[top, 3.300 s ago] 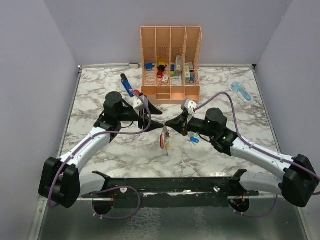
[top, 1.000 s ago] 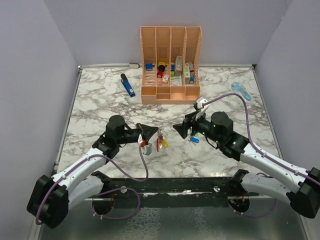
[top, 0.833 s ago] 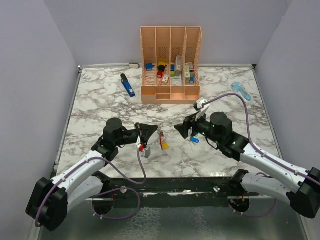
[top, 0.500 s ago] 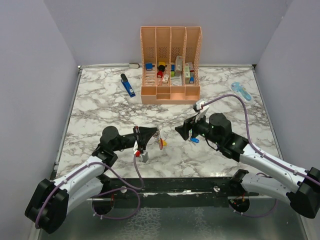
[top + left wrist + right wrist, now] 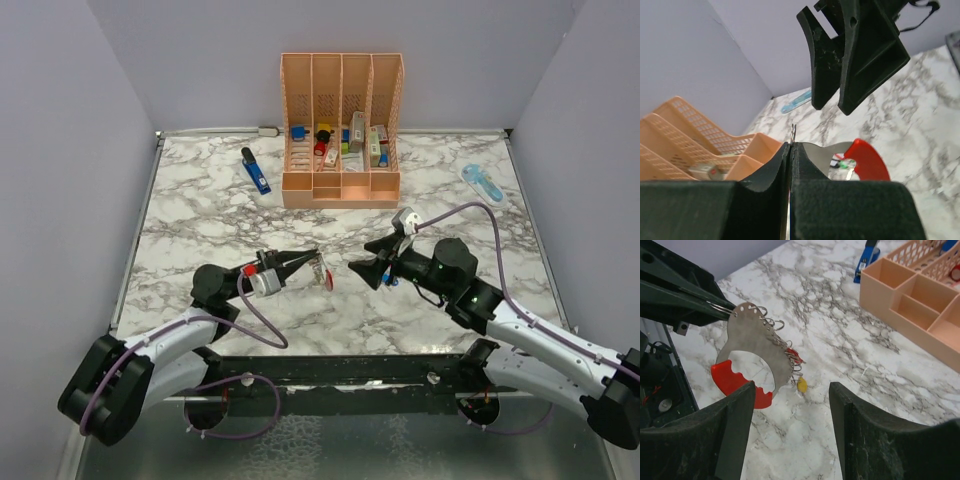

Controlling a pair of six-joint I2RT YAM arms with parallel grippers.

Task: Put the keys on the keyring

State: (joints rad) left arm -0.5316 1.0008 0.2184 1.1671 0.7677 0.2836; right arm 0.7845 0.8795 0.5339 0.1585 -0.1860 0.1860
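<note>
My left gripper (image 5: 308,262) is shut on the grey end of the keyring (image 5: 323,273) and holds it off the table. In the right wrist view the keyring (image 5: 758,338) shows a grey plate with a red lower half. A red key (image 5: 795,356) and a yellow key (image 5: 802,384) hang from its wire loops. In the left wrist view my left gripper (image 5: 790,148) pinches the keyring (image 5: 866,159) at its edge. My right gripper (image 5: 362,268) faces it from the right, open, with nothing between its fingers (image 5: 735,437). A small blue key (image 5: 388,281) lies behind it.
A peach organizer (image 5: 342,120) with several small items stands at the back centre. A blue pen-like tool (image 5: 255,170) lies to its left. A pale blue gadget (image 5: 483,183) lies at the back right. Grey walls close in both sides.
My left arm has drawn back towards the near edge and rolled its wrist, now holding the keyring. My right gripper has shifted slightly nearer and its jaws have widened.
</note>
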